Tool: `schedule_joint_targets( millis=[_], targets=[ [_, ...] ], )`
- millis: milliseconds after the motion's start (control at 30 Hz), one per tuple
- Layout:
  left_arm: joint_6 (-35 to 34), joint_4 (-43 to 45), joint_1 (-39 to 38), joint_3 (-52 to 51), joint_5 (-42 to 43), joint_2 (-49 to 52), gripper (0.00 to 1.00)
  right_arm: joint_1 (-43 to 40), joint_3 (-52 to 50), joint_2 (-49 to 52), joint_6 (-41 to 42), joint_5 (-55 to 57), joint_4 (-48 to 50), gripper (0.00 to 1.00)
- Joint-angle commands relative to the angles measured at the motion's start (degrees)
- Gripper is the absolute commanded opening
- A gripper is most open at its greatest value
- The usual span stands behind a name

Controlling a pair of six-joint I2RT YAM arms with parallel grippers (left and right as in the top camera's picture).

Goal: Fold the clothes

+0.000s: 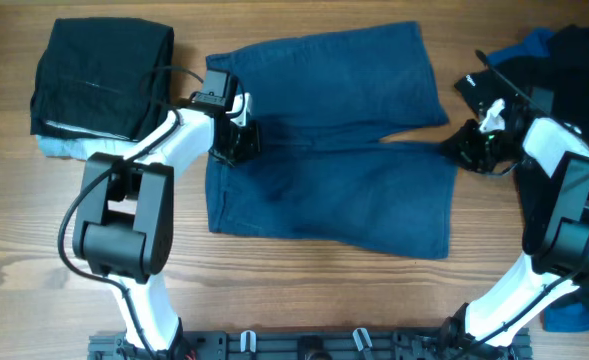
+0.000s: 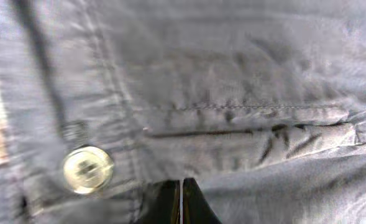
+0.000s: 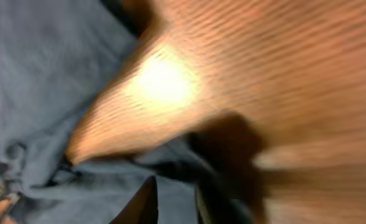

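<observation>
The navy shorts were laid flat across the middle of the desk, with the waistband towards the left edge and the two legs reaching towards the right edge. The cloth was judged light, soft and limp: it could be expected to sag and wrinkle when lifted by one point and to drag on the wood rather than slide freely. The stitched waistband, with its button, and the leg hems were judged the firmest places to be taken hold of, best at two points at once. The left gripper was set down on the waistband with its fingers drawn together; whether cloth was pinched between them could not be told. The right gripper was placed at the leg hems, its fingers seen a little apart in the blurred wrist view, with nothing clamped between them. A folded black garment was stacked on a light blue garment at the far left corner, just beside the waistband. A heap of black and royal blue clothes was piled at the far right corner, close behind the right gripper, where a fold towards the right could be crowded by it. More royal blue cloth was seen at the near right corner.
</observation>
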Motion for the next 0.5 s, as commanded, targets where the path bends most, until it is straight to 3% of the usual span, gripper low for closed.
schedule_joint_targets(
  millis=[0,100,267,467],
  targets=[
    [1.4,1.2,0.5,2.8,-3.3,-11.1,0.08,0.3,7.5,-7.2,-3.1,3.8,-5.5,0.21],
    [-0.9,1.2,0.5,2.8,-3.6,-15.8,0.04,4.8,7.8,-15.1,-5.5,3.4,-7.1,0.11],
    [-1.8,-12.0,0.4,1.9,2.7,-12.9,0.04,16.4,4.9,-15.9,-5.3,2.4,-17.5,0.04],
    [-1.9,-11.1,0.4,-3.7,3.1,-7.3,0.04,31.1,-5.9,-15.3,1.7,2.8,-4.3,0.04]
  ],
)
